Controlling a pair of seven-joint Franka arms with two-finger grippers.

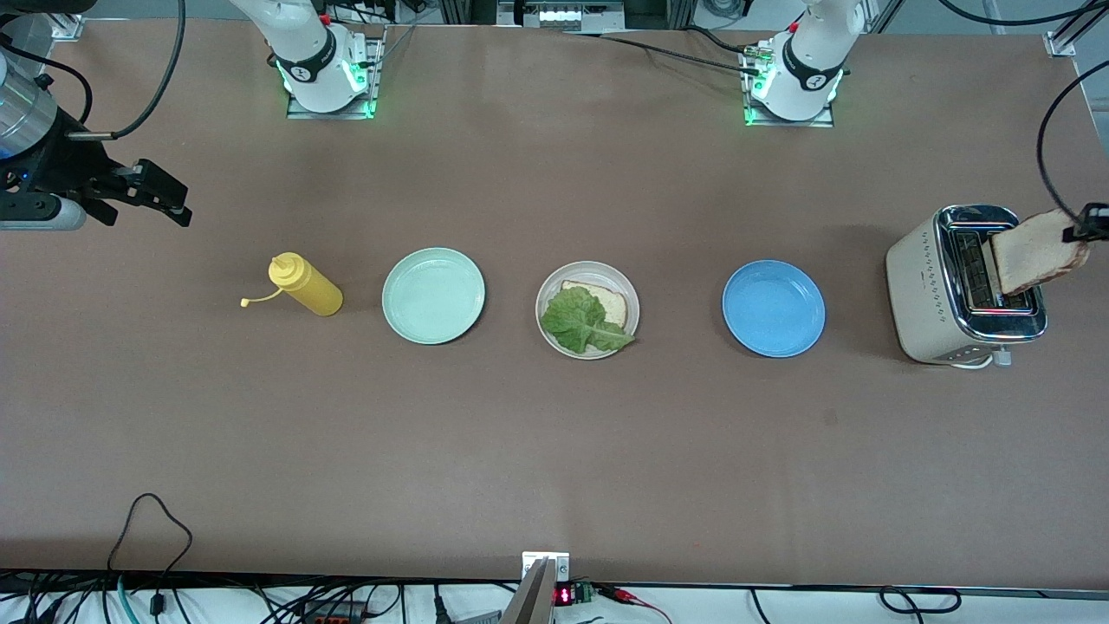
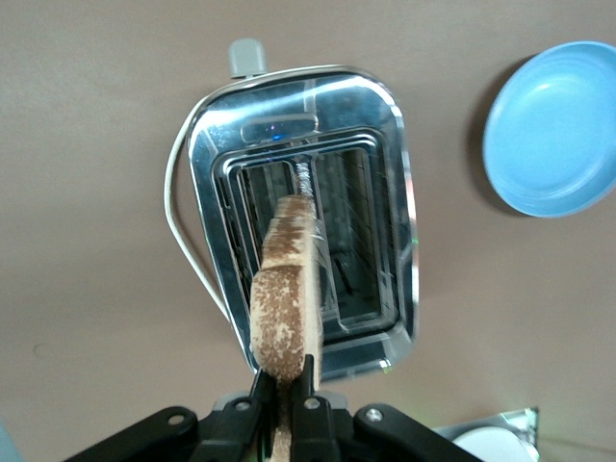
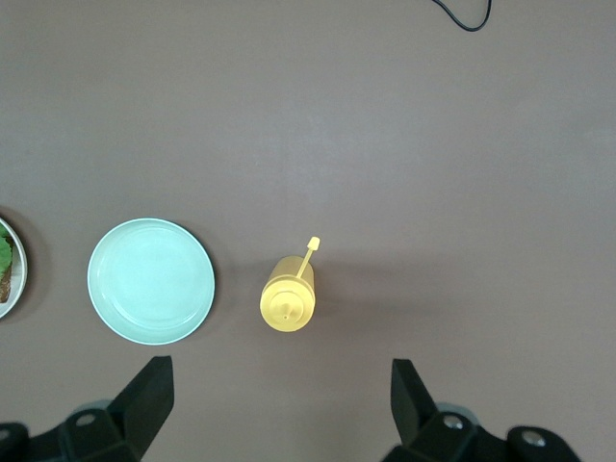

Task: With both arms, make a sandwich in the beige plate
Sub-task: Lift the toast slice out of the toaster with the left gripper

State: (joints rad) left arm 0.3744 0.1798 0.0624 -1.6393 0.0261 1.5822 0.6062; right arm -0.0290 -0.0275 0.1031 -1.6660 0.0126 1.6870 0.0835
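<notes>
The beige plate (image 1: pixel 543 293) stands mid-table with one bread slice (image 1: pixel 610 302) on it and a ruffled green lettuce leaf (image 1: pixel 578 321) lying over that slice. At the left arm's end, my left gripper (image 1: pixel 1083 230) (image 2: pixel 283 377) is shut on the top edge of a second toasted slice (image 1: pixel 1036 252) (image 2: pixel 286 298). That slice is tilted, with its lower end still at the toaster's (image 1: pixel 962 286) (image 2: pixel 385 144) slot. My right gripper (image 1: pixel 162 194) (image 3: pixel 279 397) hangs open and holds nothing, over the table at the right arm's end by the yellow bottle.
A yellow squeeze bottle (image 1: pixel 305 285) (image 3: pixel 287 304) and a mint green plate (image 1: pixel 433 295) (image 3: pixel 151 280) lie between the right gripper and the beige plate. A blue plate (image 1: pixel 774 308) (image 2: pixel 558 130) sits between the beige plate and the toaster.
</notes>
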